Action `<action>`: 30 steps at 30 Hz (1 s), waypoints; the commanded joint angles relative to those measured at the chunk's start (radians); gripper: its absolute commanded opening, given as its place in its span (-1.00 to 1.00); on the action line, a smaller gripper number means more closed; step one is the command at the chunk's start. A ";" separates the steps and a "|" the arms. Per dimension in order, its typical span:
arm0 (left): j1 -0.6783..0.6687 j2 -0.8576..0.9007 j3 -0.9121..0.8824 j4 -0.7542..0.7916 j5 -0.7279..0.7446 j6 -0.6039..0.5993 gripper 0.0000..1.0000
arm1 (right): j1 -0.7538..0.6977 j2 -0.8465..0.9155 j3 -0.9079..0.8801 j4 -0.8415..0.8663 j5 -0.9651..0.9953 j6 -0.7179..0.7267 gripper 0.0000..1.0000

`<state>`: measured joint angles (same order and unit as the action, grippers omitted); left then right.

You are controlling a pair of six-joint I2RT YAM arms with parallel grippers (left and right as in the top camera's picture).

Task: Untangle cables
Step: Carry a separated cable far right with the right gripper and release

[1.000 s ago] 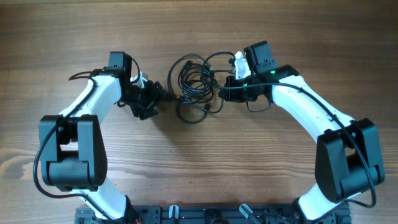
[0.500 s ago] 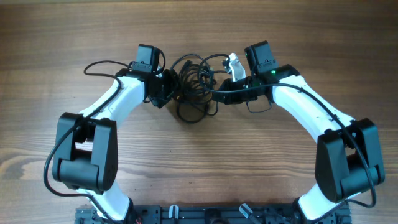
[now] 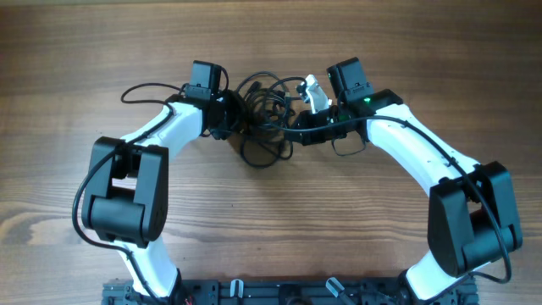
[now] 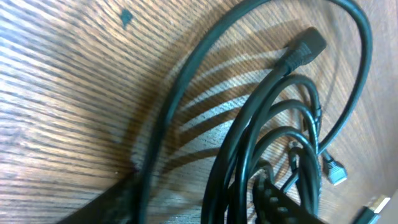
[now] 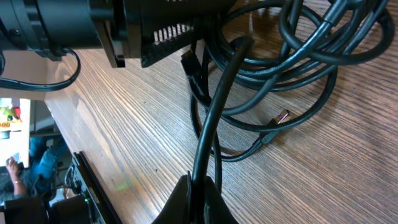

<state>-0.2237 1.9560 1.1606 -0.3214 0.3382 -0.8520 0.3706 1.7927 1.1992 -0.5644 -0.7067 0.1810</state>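
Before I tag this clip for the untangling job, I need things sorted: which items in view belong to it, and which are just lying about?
Part of the job:
- cables, a tangled clump mid-table
- right gripper, shut on one strand
- left gripper, fingers apart astride some strands

Just there:
- wooden table
- arm wires, thicker, fixed to the robot

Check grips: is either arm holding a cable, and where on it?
Right gripper pinches one cable by its cord, not a plug. Left gripper straddles clump edge; grip unclear.
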 commanded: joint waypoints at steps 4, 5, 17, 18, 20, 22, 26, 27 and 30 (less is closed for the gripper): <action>-0.018 0.024 0.010 -0.064 0.008 0.000 -0.90 | 0.003 -0.013 0.003 -0.001 -0.026 -0.022 -0.91; -0.010 0.024 0.010 -0.092 0.008 0.000 -0.92 | 0.003 -0.013 0.003 0.000 -0.024 -0.021 -0.91; 0.085 0.024 0.010 -0.244 0.000 0.112 -0.92 | 0.000 -0.045 0.014 0.271 -0.260 0.089 -0.92; 0.085 0.024 0.010 -0.245 -0.007 0.112 -0.92 | -0.002 -0.065 0.014 0.298 -0.260 0.099 -0.91; 0.085 0.024 0.010 -0.245 -0.022 0.112 -0.92 | -0.019 -0.124 0.014 0.358 -0.259 0.138 -0.91; 0.085 0.024 0.010 -0.245 -0.021 0.112 -0.92 | -0.044 -0.185 0.014 0.398 -0.251 0.171 -0.91; 0.085 0.024 0.010 -0.245 -0.021 0.112 -0.92 | -0.137 -0.329 0.014 0.415 -0.222 0.189 -0.91; 0.085 0.024 0.010 -0.245 -0.021 0.112 -0.92 | -0.174 -0.371 0.014 0.406 -0.223 0.194 -0.91; 0.085 0.024 0.010 -0.245 -0.021 0.112 -0.92 | -0.280 -0.458 0.014 0.344 -0.222 0.197 -0.91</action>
<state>-0.1501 1.9629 1.1797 -0.5583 0.3786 -0.7605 0.1696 1.4158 1.1976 -0.1936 -0.9195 0.3672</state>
